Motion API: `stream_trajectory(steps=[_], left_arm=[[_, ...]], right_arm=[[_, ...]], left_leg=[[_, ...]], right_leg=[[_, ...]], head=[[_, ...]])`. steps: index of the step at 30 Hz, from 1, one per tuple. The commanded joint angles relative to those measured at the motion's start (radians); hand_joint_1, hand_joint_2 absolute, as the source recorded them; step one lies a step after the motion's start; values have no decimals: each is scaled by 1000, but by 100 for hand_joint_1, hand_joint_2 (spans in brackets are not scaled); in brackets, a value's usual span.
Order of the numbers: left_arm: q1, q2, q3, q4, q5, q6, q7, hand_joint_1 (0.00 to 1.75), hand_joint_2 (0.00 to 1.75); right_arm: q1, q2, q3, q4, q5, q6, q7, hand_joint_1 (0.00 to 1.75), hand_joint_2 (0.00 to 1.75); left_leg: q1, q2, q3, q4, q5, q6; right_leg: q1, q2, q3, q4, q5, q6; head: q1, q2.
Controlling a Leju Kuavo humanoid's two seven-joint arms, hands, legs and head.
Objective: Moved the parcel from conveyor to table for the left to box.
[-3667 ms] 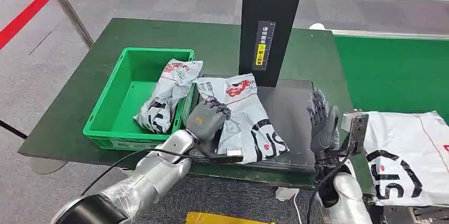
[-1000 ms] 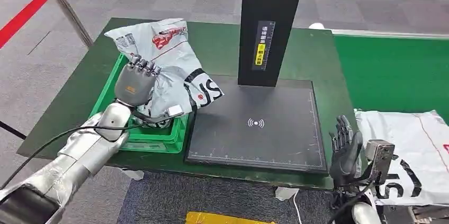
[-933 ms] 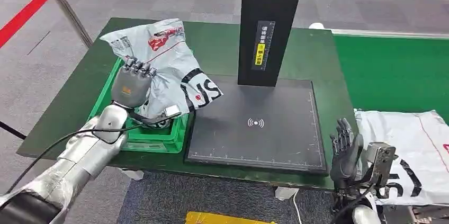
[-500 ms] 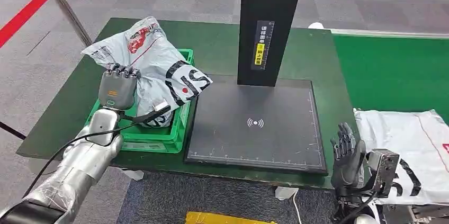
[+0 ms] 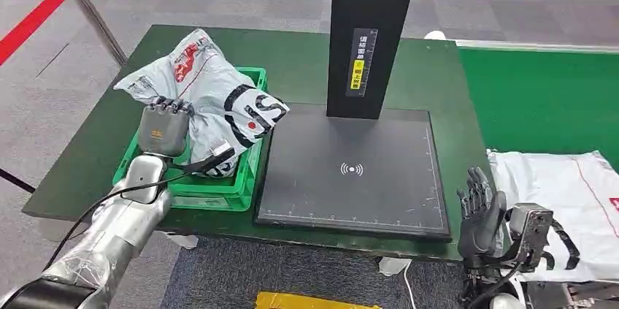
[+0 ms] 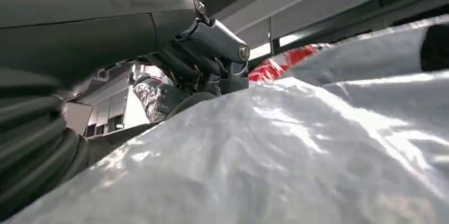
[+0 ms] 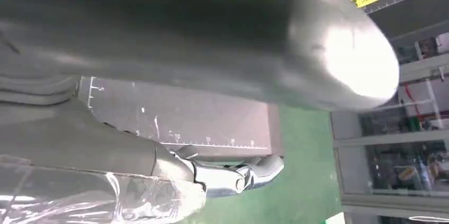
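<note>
While the left hand (image 5: 163, 129) grasps the grey parcel (image 5: 212, 97) from its near side, fingers curled over the crumpled plastic, the parcel is held up over the green crate (image 5: 247, 177), tilted, with its red-printed end toward the far side of the crate and its black-lettered end hanging past the crate's rim toward the scanner pad (image 5: 355, 172). Beneath it, inside the crate, a bit of another grey bag (image 5: 223, 167) shows near the wall closest to the scanner pad. From the left wrist view the shiny grey plastic of the parcel lies right against the camera, with the hand's dark fingers (image 6: 212, 44) hooked over its edge and a patch of red print beyond them.

Just beside the crate lies the black scanner pad with its white signal mark, and a black post (image 5: 371, 31) with a yellow label rises from the pad's far edge. Both crate and pad rest on the green table (image 5: 306, 60).

On the far side of the pad from the crate, the right hand (image 5: 478, 214) hangs low off the table's near corner, fingers apart and upright, holding nothing. Just beyond it lies a white parcel (image 5: 566, 199) with black lettering on the conveyor
</note>
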Motion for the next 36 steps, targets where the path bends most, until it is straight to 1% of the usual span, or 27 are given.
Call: stream_trajectory(steps=[1, 7, 8, 13, 26, 32, 36], left_arm=[[-71, -44, 78, 205, -4, -1, -29, 175, 175], [-151, -42, 145, 309, -3, -62, -57, 175, 175], [-172, -40, 157, 328, -8, -91, -50, 175, 175], [-232, -39, 173, 357, -8, -146, -44, 175, 175], [-248, -39, 175, 368, -8, -167, -36, 175, 175], [-315, -23, 131, 400, -8, -279, -12, 175, 175], [-301, -26, 149, 420, -8, -314, -10, 175, 175]], right_arm=[[-48, 10, -41, 73, -9, 12, 6, 0, 0], [-69, 15, -26, 101, -15, 35, 7, 0, 0], [-76, 16, -21, 107, -13, 40, 7, 0, 0], [-87, 9, -19, 125, -16, 55, 9, 0, 0], [-95, 7, -19, 134, -20, 64, 8, 0, 0], [-109, 9, -7, 159, -26, 88, 7, 0, 0], [-129, 7, -2, 184, -29, 96, 3, 0, 0]], left_leg=[[2, -1, 2, -2, 1, 0], [1, -1, 0, 0, 0, 0], [2, -1, 1, -1, 1, 0], [2, -2, -1, 1, 1, -1], [2, -1, 0, 0, 1, -1], [3, -2, -2, 1, 1, -2], [1, 0, 0, 0, 1, -2]], right_leg=[[2, -2, 3, -3, 1, -1], [1, -1, 1, -1, 0, -1], [2, -1, 2, -2, 1, -1], [3, -3, 1, -1, 1, -2], [2, -2, 1, -1, 1, -2], [3, -3, 0, 0, 1, -2], [2, -1, 1, 0, 1, -2]], head=[[0, 0], [0, 0], [0, 0], [0, 0], [0, 0], [0, 0], [0, 0]])
